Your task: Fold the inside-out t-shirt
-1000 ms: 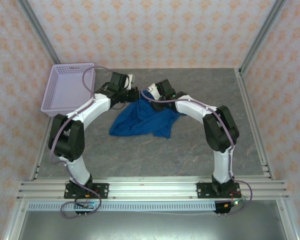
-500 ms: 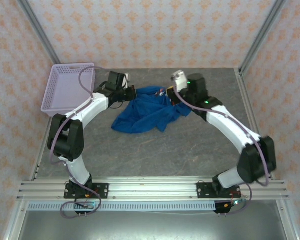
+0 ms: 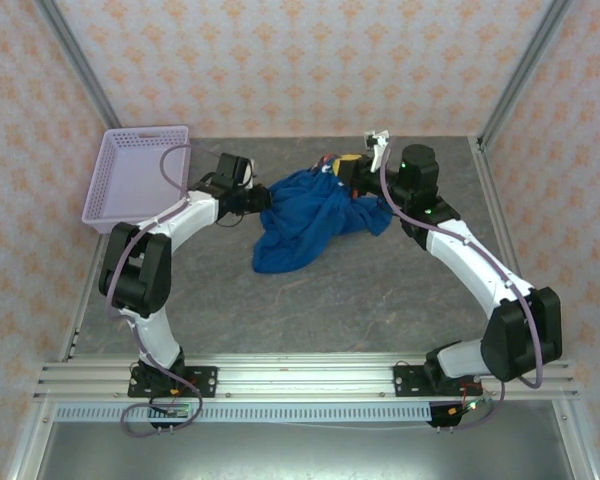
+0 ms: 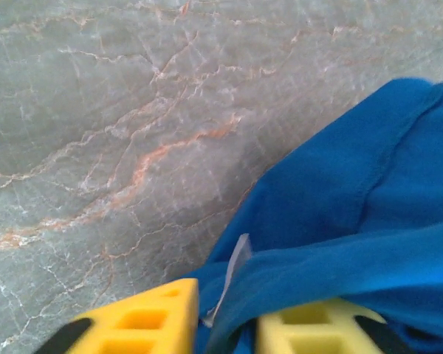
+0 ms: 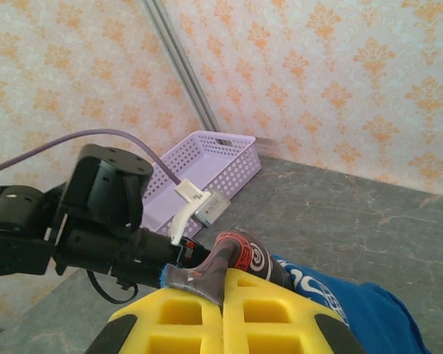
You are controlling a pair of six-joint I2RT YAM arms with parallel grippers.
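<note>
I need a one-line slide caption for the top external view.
Right gripper pinches the far edge of the crumpled blue t-shirt; left gripper sits at its left side.

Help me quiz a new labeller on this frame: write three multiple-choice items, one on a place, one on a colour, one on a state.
1. Where on the table does the lavender basket sit?
A) far-left corner
B) near-right corner
C) centre

2. What colour is the t-shirt?
A) red
B) blue
C) white

3. How is the right pincer?
A) wide open above the basket
B) shut on nothing
C) shut on the t-shirt

Answers:
1 A, in the top view the basket lies at the far-left corner, left of both arms.
2 B, the crumpled cloth is royal blue.
3 C, in the right wrist view its yellow pads meet on a fold of shirt fabric.
</note>
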